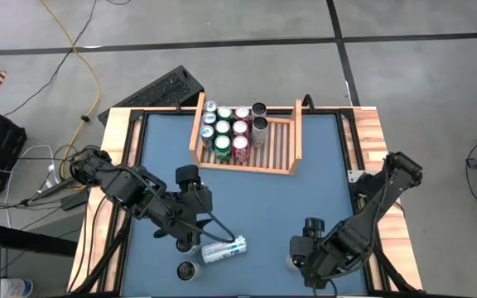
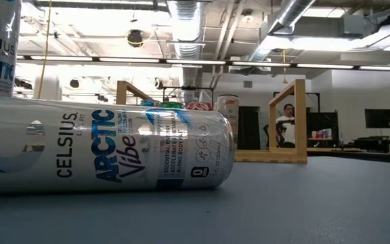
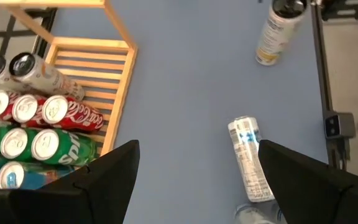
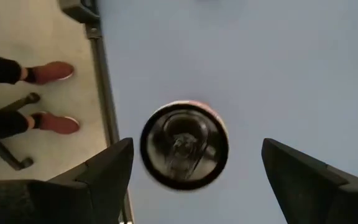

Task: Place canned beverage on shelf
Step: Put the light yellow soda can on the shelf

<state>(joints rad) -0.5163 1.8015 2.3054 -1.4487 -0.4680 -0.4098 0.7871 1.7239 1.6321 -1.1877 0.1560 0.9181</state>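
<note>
The blue table carries the shelf at its far edge, already stocked with rows of upright cans reading Coca-Cola and Sprite. Nearer the front, a silver can lies on its side, printed "CELSIUS ARCTIC Vibe"; it looks rigid but thin-walled, smooth and apt to roll, so gripping across its mid-body seems safest. The left pincer hovers released just beside it. The right pincer hangs released over an upright can.

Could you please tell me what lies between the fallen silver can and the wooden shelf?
Only bare blue table lies between the fallen can and the shelf, as the high view shows.
</note>
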